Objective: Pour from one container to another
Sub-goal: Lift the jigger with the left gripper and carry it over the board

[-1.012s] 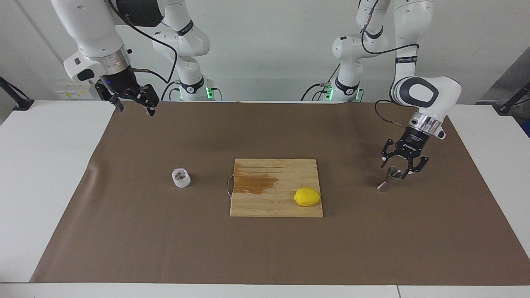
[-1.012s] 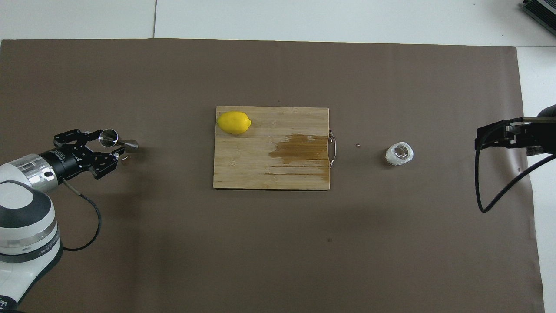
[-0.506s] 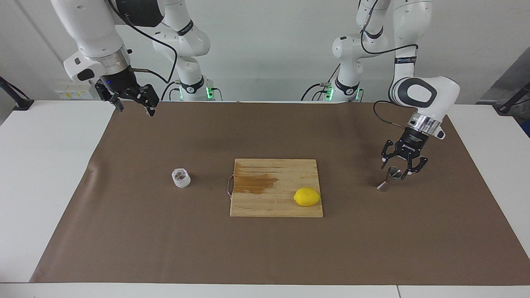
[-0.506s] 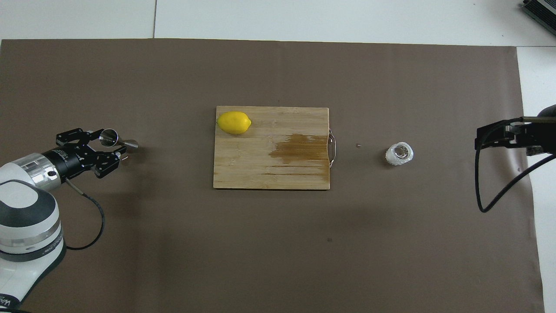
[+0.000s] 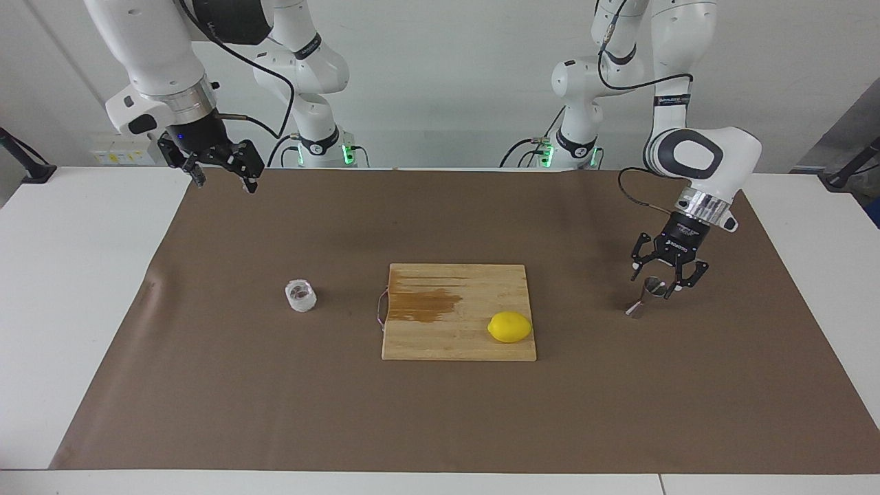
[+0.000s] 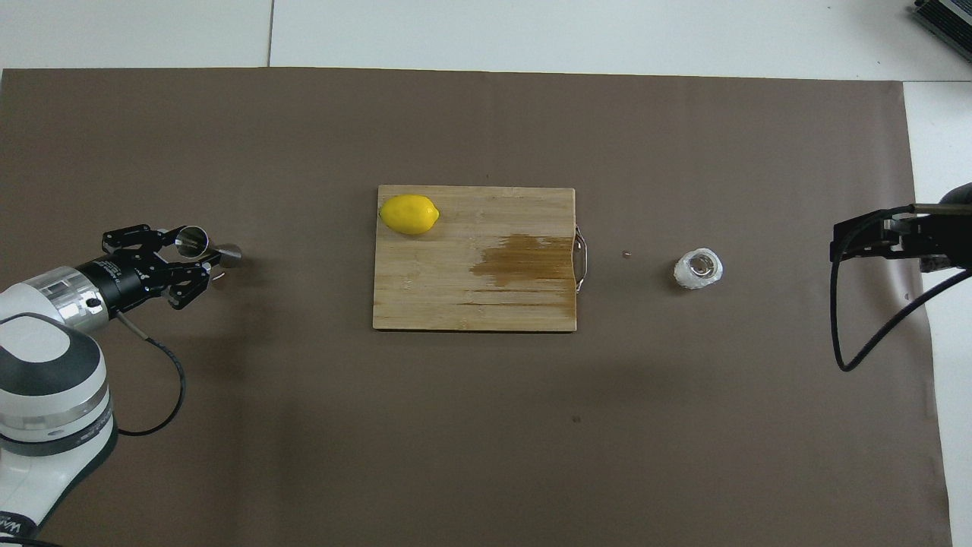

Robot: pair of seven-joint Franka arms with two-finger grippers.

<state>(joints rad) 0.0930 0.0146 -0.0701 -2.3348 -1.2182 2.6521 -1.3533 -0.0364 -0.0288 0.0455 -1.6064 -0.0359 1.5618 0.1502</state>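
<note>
The left gripper (image 5: 658, 281) sits low over the steel jigger (image 5: 647, 296) at the left arm's end of the table, its jaws drawn in around the upper cone, though I cannot tell whether they grip it yet. A good grasp likely needs both fingers square on the cone before lifting. The glass cup (image 5: 300, 295) stands well apart, past the cutting board (image 5: 440, 330) with its lemon (image 5: 509, 326). The right gripper (image 5: 218, 173) waits high with jaws spread.

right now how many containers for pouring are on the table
2. The glass cup stands on the brown mat toward the right arm's end, beside the cutting board. The steel jigger stands toward the left arm's end, between the left tool's fingers. None looks hidden.
</note>
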